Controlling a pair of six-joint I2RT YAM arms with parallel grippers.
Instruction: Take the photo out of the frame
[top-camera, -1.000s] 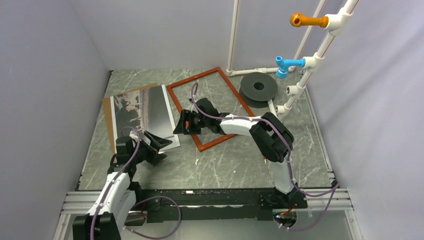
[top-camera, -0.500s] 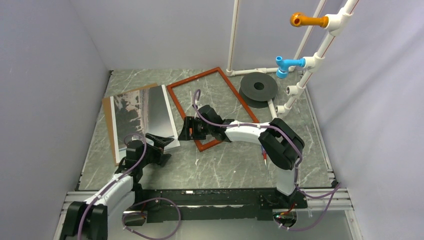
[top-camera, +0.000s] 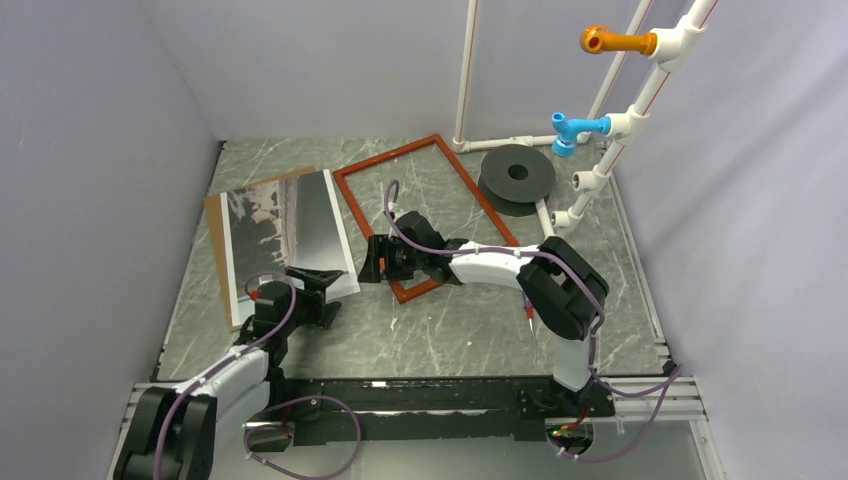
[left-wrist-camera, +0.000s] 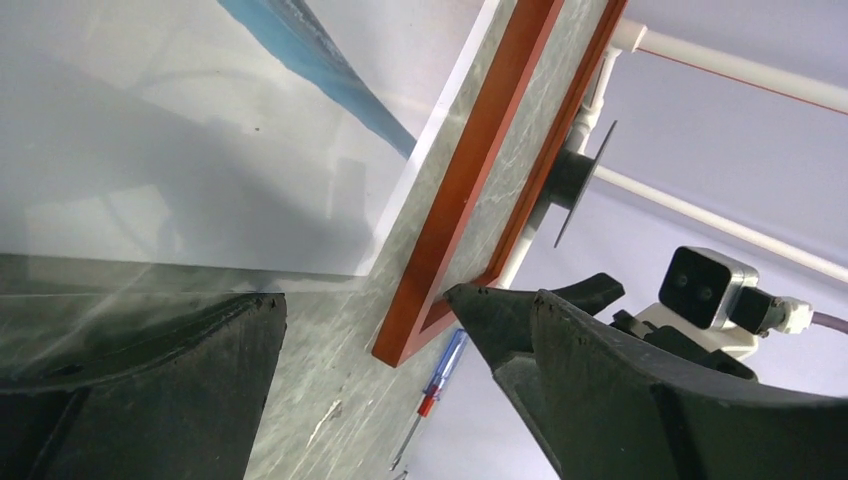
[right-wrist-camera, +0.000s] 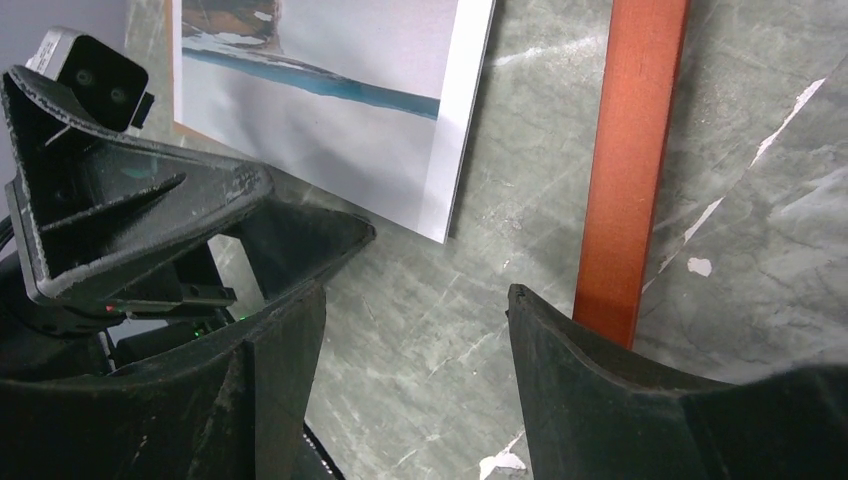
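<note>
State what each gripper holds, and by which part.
Nothing is held. The left gripper and right gripper are both open and empty; the photo and frame lie ungripped.

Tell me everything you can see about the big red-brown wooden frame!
The thin-railed reddish-brown rectangular wooden frame lies flat and skewed on the grey marbled table. It is empty, and the tabletop shows through its middle. The glossy rectangular photo lies apart from it, on its left. The right claw, open, sits just beside its left rail, close to the near corner. I cannot tell whether the claw touches it.
</note>
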